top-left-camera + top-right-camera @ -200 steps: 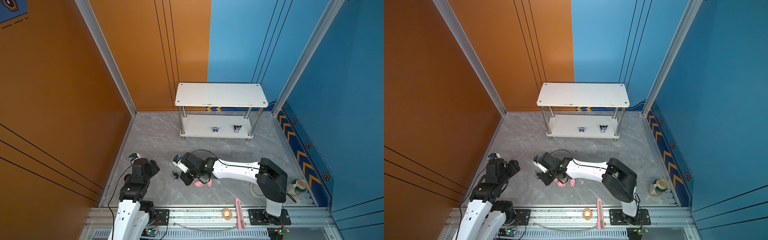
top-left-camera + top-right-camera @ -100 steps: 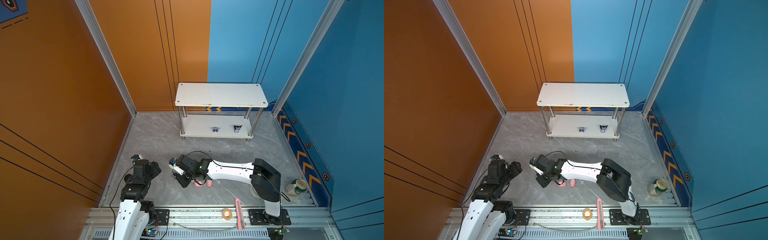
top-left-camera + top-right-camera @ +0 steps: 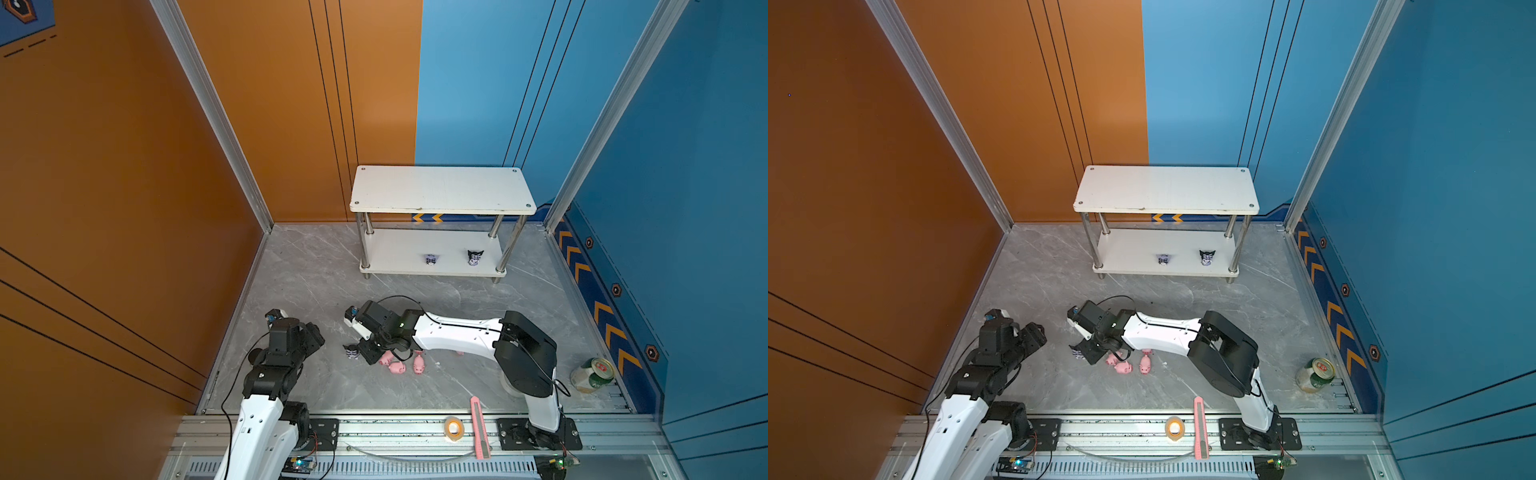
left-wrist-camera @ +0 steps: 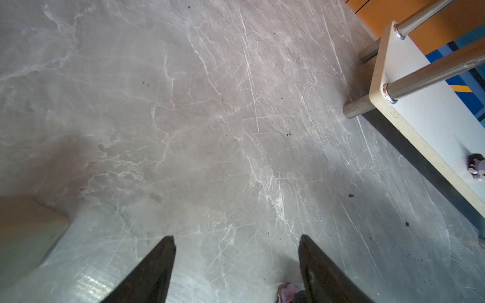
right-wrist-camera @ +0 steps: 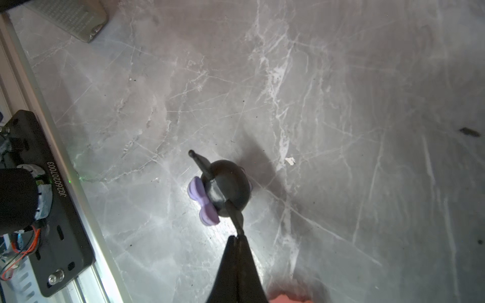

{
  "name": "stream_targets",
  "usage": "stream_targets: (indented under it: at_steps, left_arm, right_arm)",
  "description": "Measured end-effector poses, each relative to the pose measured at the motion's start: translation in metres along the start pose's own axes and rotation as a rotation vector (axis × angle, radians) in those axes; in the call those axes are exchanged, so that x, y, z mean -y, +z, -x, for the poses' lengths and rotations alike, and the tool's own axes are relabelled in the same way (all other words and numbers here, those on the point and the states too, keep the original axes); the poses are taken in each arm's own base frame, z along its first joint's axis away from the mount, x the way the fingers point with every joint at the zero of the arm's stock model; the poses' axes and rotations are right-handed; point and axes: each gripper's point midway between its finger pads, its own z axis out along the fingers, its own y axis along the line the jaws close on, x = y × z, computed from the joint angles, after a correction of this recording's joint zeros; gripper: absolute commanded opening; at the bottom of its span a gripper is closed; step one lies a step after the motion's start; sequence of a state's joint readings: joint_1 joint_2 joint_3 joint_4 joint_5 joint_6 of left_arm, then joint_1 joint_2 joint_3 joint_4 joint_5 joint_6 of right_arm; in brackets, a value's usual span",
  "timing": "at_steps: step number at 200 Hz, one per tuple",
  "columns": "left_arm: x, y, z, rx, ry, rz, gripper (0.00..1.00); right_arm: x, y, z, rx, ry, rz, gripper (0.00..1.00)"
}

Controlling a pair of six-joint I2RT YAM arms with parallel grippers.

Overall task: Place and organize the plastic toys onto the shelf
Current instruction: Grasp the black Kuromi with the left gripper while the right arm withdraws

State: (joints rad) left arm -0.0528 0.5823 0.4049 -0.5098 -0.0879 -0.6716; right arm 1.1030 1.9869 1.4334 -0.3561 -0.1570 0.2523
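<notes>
The right gripper [image 5: 236, 237], shut, is now brought left to the figurine [image 5: 225, 189] on the floor [image 5: 341, 105], tips at one ear; a pinch cannot be confirmed. The left gripper [image 4: 236, 241] is opened wider, empty. The shelf [image 3: 440, 195] is well apart.

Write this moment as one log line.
right gripper: shut, tip at ear of loose figurine | left gripper: open, empty | shelf: two figurines, lower board | pigs: on floor

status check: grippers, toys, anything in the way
Left gripper open, empty. Right gripper shut, tips at ear of loose figurine. Two figurines on shelf lower board. Pigs not shelved, crowding beside the shut gripper.
</notes>
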Motion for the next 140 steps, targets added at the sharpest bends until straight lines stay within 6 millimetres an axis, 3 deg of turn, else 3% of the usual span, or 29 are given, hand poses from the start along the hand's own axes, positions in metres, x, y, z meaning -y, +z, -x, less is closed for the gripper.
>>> stream_targets:
  at_steps: [40, 64, 93, 116, 140]
  left_arm:
    - [0.021, -0.004, -0.012, -0.030, 0.072, -0.077, 0.82]
    - [0.042, -0.012, -0.026, -0.041, 0.161, -0.155, 0.82]
    - [0.062, -0.022, -0.046, -0.051, 0.281, -0.214, 0.81]
    - [0.069, -0.027, -0.064, -0.055, 0.372, -0.224, 0.83]
    - [0.072, -0.026, -0.081, -0.058, 0.459, -0.200, 0.84]
  right_arm:
    - [0.010, -0.003, 0.004, 0.010, 0.016, -0.010, 0.00]
    - [0.015, -0.024, 0.014, 0.053, 0.031, -0.012, 0.02]
    - [0.033, -0.084, 0.046, 0.192, 0.112, -0.028, 0.10]
    - [0.069, -0.147, 0.075, 0.342, 0.247, -0.056, 0.20]
    - [0.101, -0.201, 0.082, 0.443, 0.345, -0.111, 0.33]
